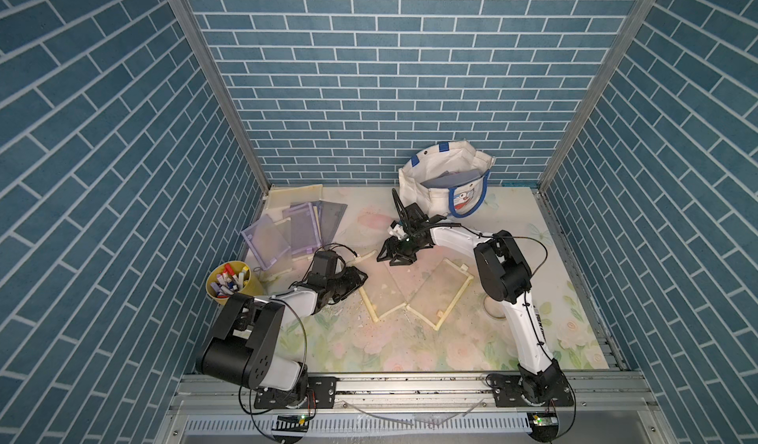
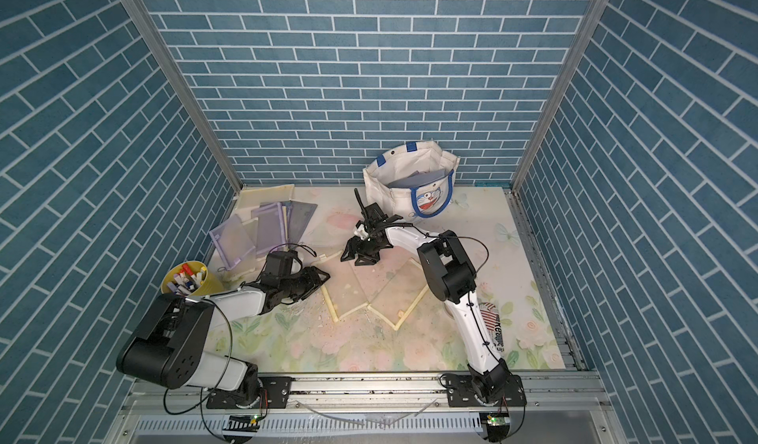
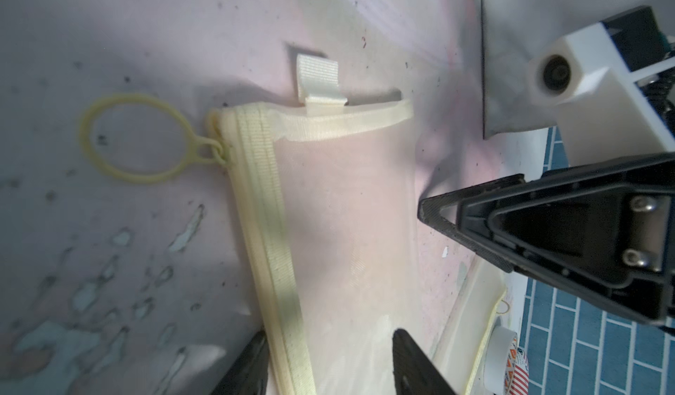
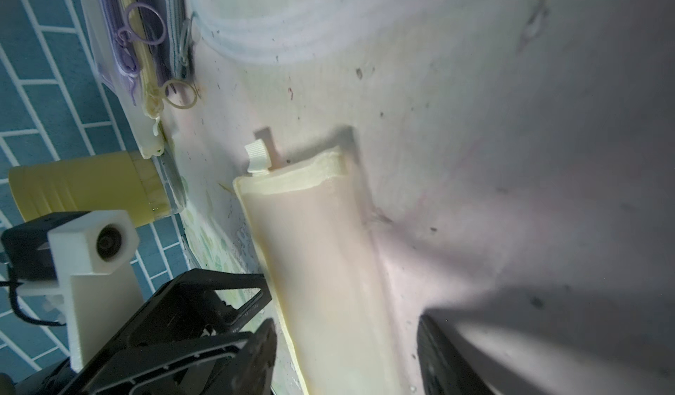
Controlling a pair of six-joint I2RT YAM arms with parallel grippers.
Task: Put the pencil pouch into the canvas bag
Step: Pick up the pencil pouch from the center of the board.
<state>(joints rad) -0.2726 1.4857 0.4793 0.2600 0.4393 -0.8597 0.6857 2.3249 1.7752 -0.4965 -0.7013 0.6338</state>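
A translucent cream pencil pouch (image 1: 385, 294) with a ring zipper pull lies flat mid-table, overlapping a second like pouch (image 1: 441, 294). My left gripper (image 1: 361, 278) is low at its left edge. In the left wrist view the pouch (image 3: 347, 210) runs between the open jaws of the left gripper (image 3: 330, 338), one finger beside the zipper edge. My right gripper (image 1: 389, 260) is at the pouch's far end. In the right wrist view the pouch (image 4: 321, 247) lies between the spread fingers of the right gripper (image 4: 347, 323). The canvas bag (image 1: 426, 191) stands open at the back, with bluish pouches inside.
A yellow cup of markers (image 1: 229, 284) stands at the left edge. Several purple and cream pouches (image 1: 295, 228) are piled at the back left. A tape roll (image 1: 494, 308) lies beside the right arm. Blue brick walls close three sides.
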